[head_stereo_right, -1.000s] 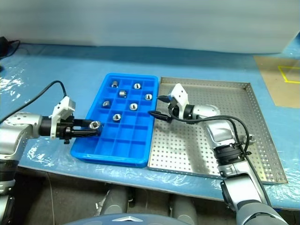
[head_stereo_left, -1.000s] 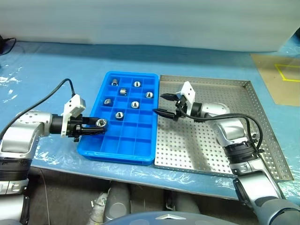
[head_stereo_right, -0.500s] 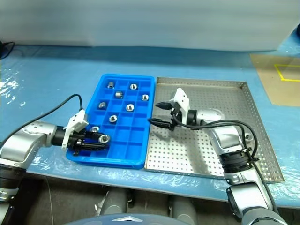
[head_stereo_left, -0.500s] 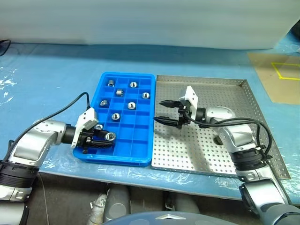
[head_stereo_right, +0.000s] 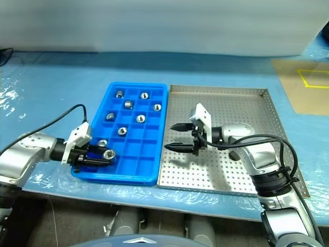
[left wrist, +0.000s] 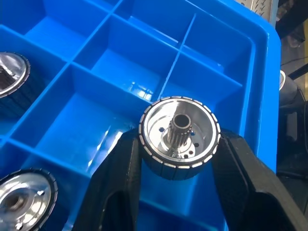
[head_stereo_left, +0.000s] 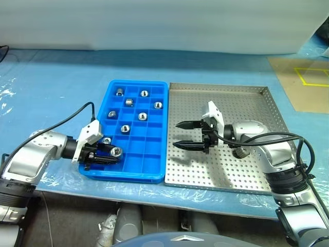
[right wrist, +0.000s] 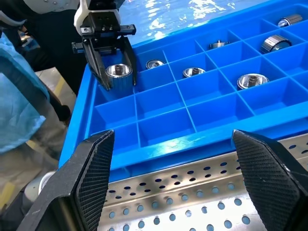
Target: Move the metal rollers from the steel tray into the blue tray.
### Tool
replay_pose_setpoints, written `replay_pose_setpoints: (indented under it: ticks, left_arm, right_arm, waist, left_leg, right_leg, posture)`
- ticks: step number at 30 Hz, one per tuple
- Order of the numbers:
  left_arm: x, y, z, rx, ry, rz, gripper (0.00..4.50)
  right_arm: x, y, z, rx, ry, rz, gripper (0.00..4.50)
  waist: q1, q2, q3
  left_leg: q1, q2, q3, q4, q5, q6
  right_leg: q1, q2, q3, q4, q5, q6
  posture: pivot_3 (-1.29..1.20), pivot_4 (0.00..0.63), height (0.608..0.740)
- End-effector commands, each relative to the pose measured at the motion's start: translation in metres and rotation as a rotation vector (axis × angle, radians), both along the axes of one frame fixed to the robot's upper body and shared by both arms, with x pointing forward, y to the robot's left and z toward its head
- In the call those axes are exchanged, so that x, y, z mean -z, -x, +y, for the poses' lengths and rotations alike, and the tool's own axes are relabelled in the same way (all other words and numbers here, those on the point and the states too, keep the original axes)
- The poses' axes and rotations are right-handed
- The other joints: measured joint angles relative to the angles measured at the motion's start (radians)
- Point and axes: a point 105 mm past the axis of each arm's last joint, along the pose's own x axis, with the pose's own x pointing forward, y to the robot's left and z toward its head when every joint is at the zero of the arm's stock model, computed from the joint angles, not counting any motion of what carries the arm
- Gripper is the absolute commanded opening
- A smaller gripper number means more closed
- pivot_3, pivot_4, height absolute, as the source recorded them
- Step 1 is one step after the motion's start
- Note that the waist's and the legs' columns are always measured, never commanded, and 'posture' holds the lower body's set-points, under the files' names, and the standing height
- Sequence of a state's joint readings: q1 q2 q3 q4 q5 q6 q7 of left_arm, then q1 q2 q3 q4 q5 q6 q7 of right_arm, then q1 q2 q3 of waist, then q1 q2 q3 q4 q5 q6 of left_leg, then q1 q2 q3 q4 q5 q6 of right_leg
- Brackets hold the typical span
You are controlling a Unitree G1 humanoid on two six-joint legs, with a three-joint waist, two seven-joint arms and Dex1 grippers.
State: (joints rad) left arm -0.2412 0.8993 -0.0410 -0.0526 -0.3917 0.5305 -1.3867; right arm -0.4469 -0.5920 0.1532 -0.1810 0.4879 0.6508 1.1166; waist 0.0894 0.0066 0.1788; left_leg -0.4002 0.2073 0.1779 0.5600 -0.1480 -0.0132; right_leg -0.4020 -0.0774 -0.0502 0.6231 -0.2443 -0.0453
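- Left gripper (head_stereo_left: 114,152): clamped on one roller (left wrist: 179,138), one finger against each side of its rim.
- Held roller: above the blue tray (head_stereo_left: 154,175), over a compartment in the row at the tray's near edge, on the side away from the steel tray (head_stereo_left: 267,110).
- Roller axis: bore and splined hub face back toward the wrist camera, roughly along the fingers; rim ridged.
- Compartment beneath: bare blue floor, no roller in it. Judged next step: lower and release there.
- Neighbouring compartment, one row farther from the tray's near edge: already holds a roller (head_stereo_left: 107,140), just beside the held one. Risk judged: contact with the divider wall or this neighbour on release.
- Other rollers in the blue tray: seven more in the middle and far rows, each in its own compartment, e.g. (head_stereo_left: 125,128).
- Right gripper (head_stereo_left: 186,134): fingers wide apart, holding nothing, over the steel tray's perforated floor, just beside the blue tray's adjoining edge, pointing toward the blue tray.
- Steel tray: one loose roller partly visible on its floor, beside the right arm; area under the right arm hidden.
- Nearer arm for the drop: left, already over the target compartment; right well apart from it.
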Motion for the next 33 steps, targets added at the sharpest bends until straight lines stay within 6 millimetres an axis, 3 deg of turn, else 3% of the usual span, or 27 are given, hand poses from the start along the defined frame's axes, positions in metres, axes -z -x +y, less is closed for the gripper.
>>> replay_pose_setpoints:
  ticks: [1, 10, 18, 22, 23, 29, 33]
  left_arm:
    - [0.005, 0.013, 0.004, 0.021, -0.011, 0.053, 1.73]
    - [0.011, 0.023, -0.003, 0.05, 0.019, 0.09, 1.73]
    - [0.022, 0.014, 0.011, 0.0, -0.032, 0.089, 1.73]
    - [0.021, 0.003, 0.015, -0.024, -0.054, 0.042, 2.99]
    - [0.02, 0.001, 0.014, -0.028, -0.048, 0.04, 3.23]
    - [-0.009, -0.022, 0.01, -0.05, 0.026, -0.044, 3.23]
    - [-0.043, -0.048, 0.005, -0.078, 0.105, -0.142, 3.23]
  right_arm:
    - [-0.006, 0.005, 0.005, -0.038, -0.004, -0.042, 4.04]
    - [-0.003, -0.002, 0.004, -0.006, 0.015, -0.067, 4.04]
    - [0.002, -0.006, 0.001, 0.022, 0.039, -0.087, 4.04]
    - [0.003, -0.006, 0.0, 0.029, 0.041, -0.089, 4.04]
    - [0.003, -0.006, 0.0, 0.03, 0.041, -0.089, 4.04]
    - [0.004, -0.006, 0.0, 0.038, 0.041, -0.088, 4.04]
    - [0.007, -0.006, -0.003, 0.05, 0.047, -0.086, 4.04]
  waist:
    - [-0.004, 0.0, 0.0]
    - [-0.015, 0.001, -0.001]
    - [-0.018, 0.001, -0.001]
    - [-0.019, 0.002, -0.001]
    - [-0.018, 0.003, -0.002]
    - [-0.005, 0.005, -0.003]
    - [0.014, 0.003, -0.003]
  left_leg:
    - [0.0, 0.0, 0.0, 0.0, 0.0, 0.0]
    - [0.0, 0.0, 0.0, -0.001, 0.0, 0.0]
    - [0.001, 0.0, 0.0, -0.001, 0.0, 0.0]
    - [0.004, 0.0, 0.0, -0.001, 0.001, -0.001]
    - [0.005, 0.0, 0.0, -0.001, 0.001, -0.001]
    - [0.018, 0.0, 0.0, -0.003, 0.001, -0.003]
    - [0.018, 0.0, -0.001, -0.003, 0.003, -0.005]
  right_leg:
    - [0.0, 0.0, 0.0, 0.0, 0.0, 0.0]
    - [0.0, 0.001, 0.0, 0.001, -0.001, -0.002]
    - [0.0, 0.001, 0.0, 0.001, -0.001, -0.002]
    - [0.002, 0.001, 0.0, 0.002, -0.001, -0.002]
    - [0.003, 0.001, 0.0, 0.003, -0.001, -0.002]
    - [0.014, 0.001, 0.002, 0.003, -0.001, -0.002]
    - [0.015, 0.001, 0.001, 0.004, 0.0, -0.001]
  posture:
    - [0.01, 0.15, 0.74]
    - [0.01, 0.15, 0.74]
    - [0.0, 0.15, 0.74]
    - [0.0, 0.15, 0.74]
    - [0.0, 0.15, 0.74]
    - [-0.01, 0.15, 0.74]
    - [-0.03, 0.15, 0.74]
